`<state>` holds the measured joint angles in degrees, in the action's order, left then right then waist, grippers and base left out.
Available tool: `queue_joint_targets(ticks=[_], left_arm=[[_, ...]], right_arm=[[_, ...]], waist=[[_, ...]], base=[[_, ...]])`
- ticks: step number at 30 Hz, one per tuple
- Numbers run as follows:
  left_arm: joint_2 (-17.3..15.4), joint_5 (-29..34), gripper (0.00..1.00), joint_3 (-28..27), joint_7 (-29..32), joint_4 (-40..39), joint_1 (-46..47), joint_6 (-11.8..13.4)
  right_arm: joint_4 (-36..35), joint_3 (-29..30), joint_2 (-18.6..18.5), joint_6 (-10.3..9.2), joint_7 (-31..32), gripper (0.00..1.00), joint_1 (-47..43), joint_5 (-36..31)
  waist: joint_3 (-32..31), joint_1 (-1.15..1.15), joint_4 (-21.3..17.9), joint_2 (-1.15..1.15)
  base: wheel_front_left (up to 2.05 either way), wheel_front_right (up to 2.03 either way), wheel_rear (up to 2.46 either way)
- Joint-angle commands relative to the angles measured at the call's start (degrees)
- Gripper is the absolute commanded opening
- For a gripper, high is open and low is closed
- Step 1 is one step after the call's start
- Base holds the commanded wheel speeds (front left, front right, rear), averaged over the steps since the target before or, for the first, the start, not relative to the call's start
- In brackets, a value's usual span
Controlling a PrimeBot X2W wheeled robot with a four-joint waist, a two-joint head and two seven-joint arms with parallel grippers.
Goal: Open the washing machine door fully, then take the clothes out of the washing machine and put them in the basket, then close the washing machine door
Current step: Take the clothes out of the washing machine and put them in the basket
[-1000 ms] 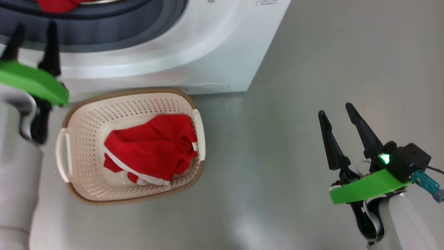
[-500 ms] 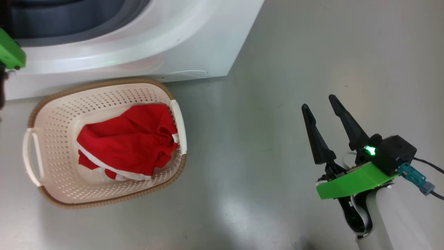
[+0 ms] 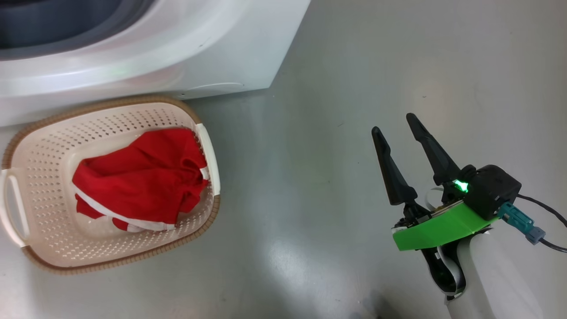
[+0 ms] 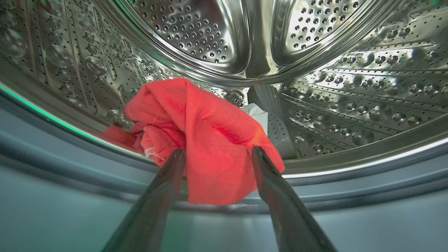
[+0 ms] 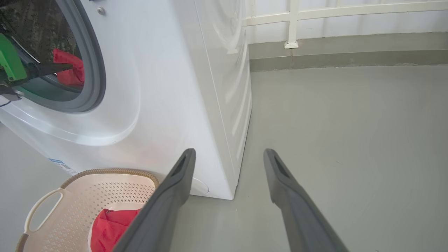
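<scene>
Where the clothes [image 4: 213, 136] lie: one red bundle sits on the near lip of the steel drum [image 4: 350, 87], at the front of the opening. A second red garment with white trim lies in the basket [image 3: 110, 101].
Why the basket sits there: it is on the floor [image 3: 336, 66], just in front of the washing machine [image 3: 230, 48] and below its mouth. A lifted garment then has only a short way down. This is a judgement, not an observation.
Machine mouth: uncovered in the right wrist view, with the grey rubber ring [image 5: 96, 73] bare. Door-opening step judged done.
Left pincer [image 4: 217, 150]: reached into the mouth, fingers spread wide, one on either side of the red bundle. Nothing is pinched. Cannot tell whether the tips touch the cloth.
Left arm pose: in the right wrist view its fingers run about level toward the cloth, entering from the left side of the mouth.
Right pincer [image 3: 394, 122]: wide open and empty, held over bare floor to the right, well apart from basket and machine.
Why the right arm is parked: judged to be keeping clear of the left arm's path between mouth and basket.
Step in hand: grasping the bundle in the drum. Closing the fingers on it comes next, and closing the door comes last.
</scene>
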<state>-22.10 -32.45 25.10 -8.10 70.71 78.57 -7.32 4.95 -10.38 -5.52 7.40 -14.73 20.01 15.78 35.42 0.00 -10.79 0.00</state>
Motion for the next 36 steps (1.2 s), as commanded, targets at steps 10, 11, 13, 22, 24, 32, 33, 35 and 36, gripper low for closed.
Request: queue_joint_targets(ticks=[10,11,13,22,24,32,33,35,36], left_arm=[[-2.91,-2.14,0.00,2.00,-2.23,-0.67,1.03,-0.17],[-2.64,-2.49,0.00,2.28,-2.59,-0.98,0.75,-0.17],[-2.08,-3.30,0.00,2.79,-3.42,-1.66,0.02,-0.17],[-0.27,-8.42,0.00,3.72,-6.62,-7.30,-5.16,-0.17],[-0.29,-9.13,0.00,3.57,-6.81,-9.30,-6.71,-0.17],[0.10,-6.92,0.00,-4.90,-6.88,-23.32,-16.13,-0.17],[0.47,-6.21,0.00,-6.06,-6.88,-25.07,-17.57,-0.17],[1.35,-4.90,0.00,-8.26,-6.88,-28.61,-20.57,-0.17],[1.72,-4.23,0.00,-9.34,-6.88,-30.44,-21.98,-0.17]], right_arm=[[-1.12,-0.74,0.72,0.09,-0.27,1.00,-0.14,-0.74],[-1.13,-0.61,0.71,0.09,-0.27,1.00,-0.16,-0.80],[-1.14,-0.43,0.66,0.09,-0.27,1.00,-0.27,-0.88],[-0.82,-0.04,-0.11,0.09,-0.27,1.00,-0.71,-0.77],[-0.67,0.09,-0.36,0.09,-0.27,1.00,-0.98,-0.70],[-0.50,1.10,-1.34,0.09,-0.27,1.00,-2.75,-0.46],[-0.50,1.24,-1.47,0.09,-0.27,1.00,-3.00,-0.41],[-0.46,1.55,-1.74,0.09,-0.27,1.00,-3.58,-0.29],[-0.46,1.67,-1.87,0.09,-0.27,1.00,-3.87,-0.24]], waist=[[0.00,0.00,-0.18,0.00],[-0.20,0.00,0.04,0.00],[-0.69,0.00,0.50,0.00],[-3.48,0.00,2.62,0.00],[-4.21,0.00,3.06,0.00],[-7.65,0.00,5.19,0.00],[-8.11,0.00,5.44,0.00],[-9.08,0.00,5.91,0.00],[-9.52,0.00,6.10,0.00]], base=[[0.00,0.00,0.00],[0.00,0.00,0.00],[0.00,0.00,0.00],[0.00,0.00,0.00],[0.00,0.00,0.00],[0.00,0.00,0.00],[0.00,0.00,0.00],[0.00,0.00,0.00],[0.00,0.00,0.00]])
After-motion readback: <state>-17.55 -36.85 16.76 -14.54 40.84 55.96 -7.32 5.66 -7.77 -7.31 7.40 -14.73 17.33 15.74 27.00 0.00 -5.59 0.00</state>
